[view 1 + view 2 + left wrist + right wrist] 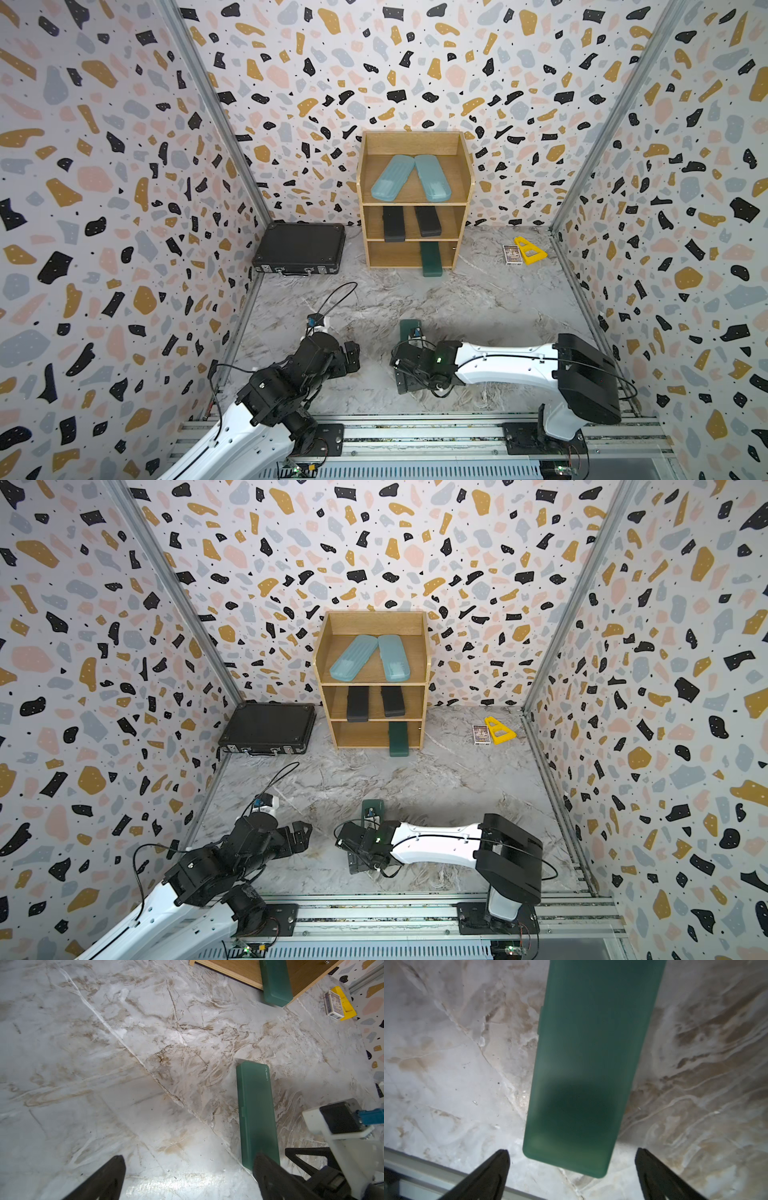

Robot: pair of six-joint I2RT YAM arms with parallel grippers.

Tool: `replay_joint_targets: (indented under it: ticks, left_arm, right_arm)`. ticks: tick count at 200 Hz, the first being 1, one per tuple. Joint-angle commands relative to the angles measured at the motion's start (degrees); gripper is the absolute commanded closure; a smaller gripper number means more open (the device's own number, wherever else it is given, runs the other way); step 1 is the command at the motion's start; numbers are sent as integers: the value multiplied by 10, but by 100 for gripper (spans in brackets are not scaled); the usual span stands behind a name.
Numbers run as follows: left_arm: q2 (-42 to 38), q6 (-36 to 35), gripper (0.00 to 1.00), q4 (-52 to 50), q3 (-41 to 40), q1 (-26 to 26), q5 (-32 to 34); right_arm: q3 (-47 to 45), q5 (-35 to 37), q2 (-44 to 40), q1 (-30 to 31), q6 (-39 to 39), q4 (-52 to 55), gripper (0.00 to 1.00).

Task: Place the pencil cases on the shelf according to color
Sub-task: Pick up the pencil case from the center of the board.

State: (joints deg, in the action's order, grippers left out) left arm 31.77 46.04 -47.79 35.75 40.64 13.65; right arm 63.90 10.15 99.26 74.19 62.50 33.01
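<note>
Five cases are set on the shelf [466, 174] by colour: light blue cases [392, 176] top, black cases [393, 223] middle, one green case [431, 259] bottom. The last green case [408, 328], lower centre in a top view, is framed ungrasped by the spread right gripper [572, 1150]; the left gripper [188, 1156] is spread, empty.

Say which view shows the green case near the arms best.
Left wrist view: the green case appears almost whole and sharp. Right wrist view crops it; both top views show only its far end.

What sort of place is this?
Probably a staged robot test cell: terrazzo-print walls box in a marble-look tabletop, a metal mounting rail lines its near edge, and a small wooden shelf stands as prop.
</note>
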Motion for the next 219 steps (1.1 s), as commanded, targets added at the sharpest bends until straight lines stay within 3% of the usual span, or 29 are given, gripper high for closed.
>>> replay_joint_targets:
  ticks: [1, 64, 124, 171, 219]
  left_arm:
    - [-5, -9, 0, -10, 19, 2, 17]
    - [-22, -11, 0, -11, 21, 2, 10]
    - [-23, -14, 0, -9, 20, 2, 7]
    - [-22, -14, 0, -7, 20, 2, 7]
    - [-23, -14, 0, -7, 20, 2, 5]
  right_arm:
    - [22, 20, 11, 9, 29, 20, 0]
    - [13, 35, 33, 10, 41, 8, 1]
    - [-20, 23, 36, 11, 56, -26, 11]
    - [-27, 23, 37, 16, 59, -26, 13]
    - [-34, 28, 31, 16, 55, -25, 29]
